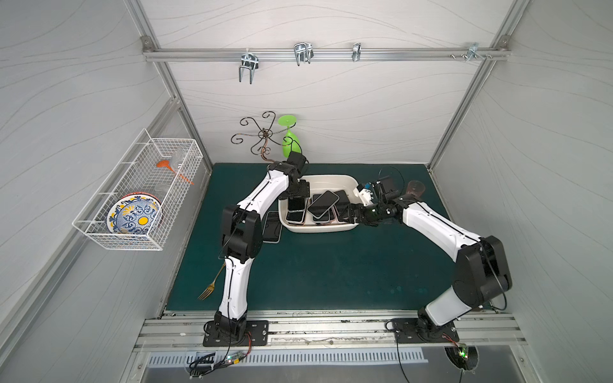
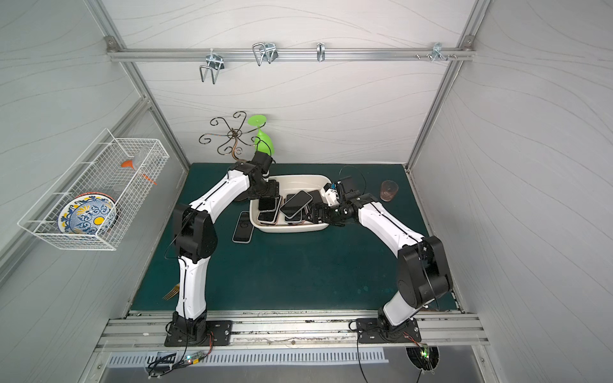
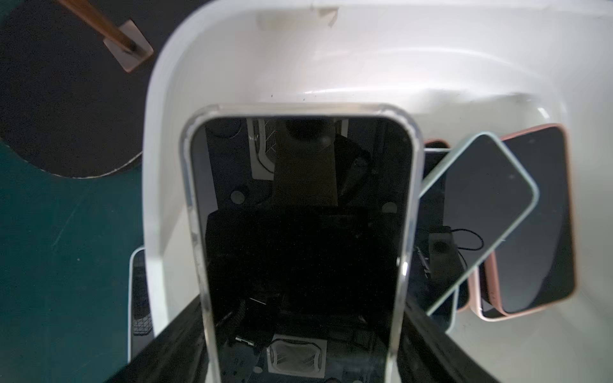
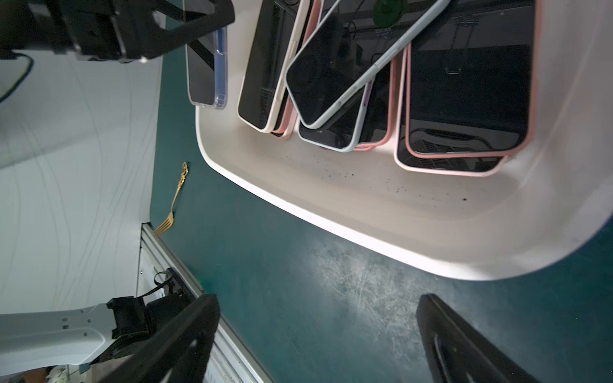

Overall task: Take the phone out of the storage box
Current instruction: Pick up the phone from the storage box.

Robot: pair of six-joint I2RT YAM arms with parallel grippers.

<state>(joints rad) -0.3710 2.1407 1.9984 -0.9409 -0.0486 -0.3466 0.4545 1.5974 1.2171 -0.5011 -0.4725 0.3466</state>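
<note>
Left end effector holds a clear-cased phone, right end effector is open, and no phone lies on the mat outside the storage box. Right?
Not on the mat: a second phone lies on the green mat beside the storage box, on the left arm's side; both top views show it. The left end effector does hold the clear-cased phone, and the right end effector is open.

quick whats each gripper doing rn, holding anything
left gripper: closed on the clear-cased phone, over the storage box
right gripper: open, holding nothing
</note>
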